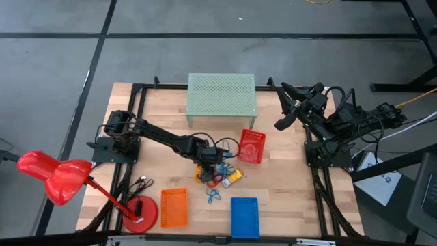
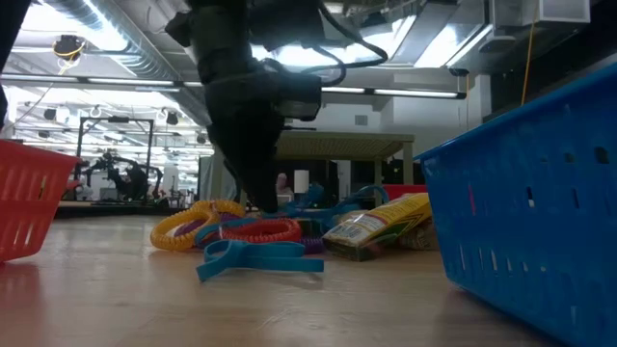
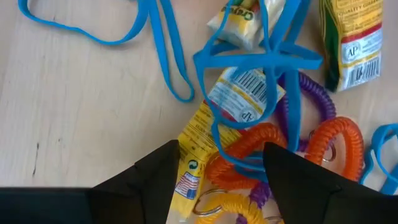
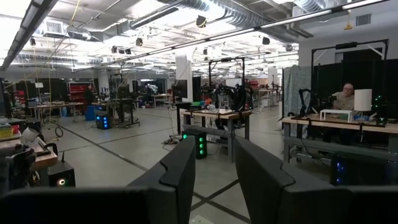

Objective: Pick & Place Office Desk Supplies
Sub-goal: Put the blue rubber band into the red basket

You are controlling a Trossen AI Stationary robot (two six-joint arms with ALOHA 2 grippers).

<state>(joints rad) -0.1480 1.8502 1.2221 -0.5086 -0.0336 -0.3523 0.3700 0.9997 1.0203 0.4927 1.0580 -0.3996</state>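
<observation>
The supplies lie in a small pile (image 1: 220, 175) at the table's middle: blue loop clips (image 3: 261, 62), yellow-and-silver packets (image 3: 239, 99), orange coil rings (image 3: 249, 146), a purple ring (image 3: 311, 102) and a yellow ring (image 2: 188, 224). One blue clip (image 1: 212, 196) lies apart, nearer the front edge. My left gripper (image 3: 227, 165) is open and low over the pile (image 1: 207, 169), pointing down; its fingers stand on either side of a yellow packet's end (image 3: 198, 146) and an orange ring. My right gripper (image 4: 214, 168) is open, raised off the table at the far right (image 1: 285, 106). My left gripper comes at the pile from above, pointing down, with its open fingers (image 3: 165, 174) over a yellow packet's end and an orange coil ring. Whether the fingertips touch these things, I cannot tell.
A small green stand with legs stands at the far edge and a red basket (image 1: 251, 146) right of the pile. Orange (image 1: 173, 207) and blue (image 1: 244, 217) baskets sit at the near edge. A red desk lamp (image 1: 61, 179) stands at the near left corner.
</observation>
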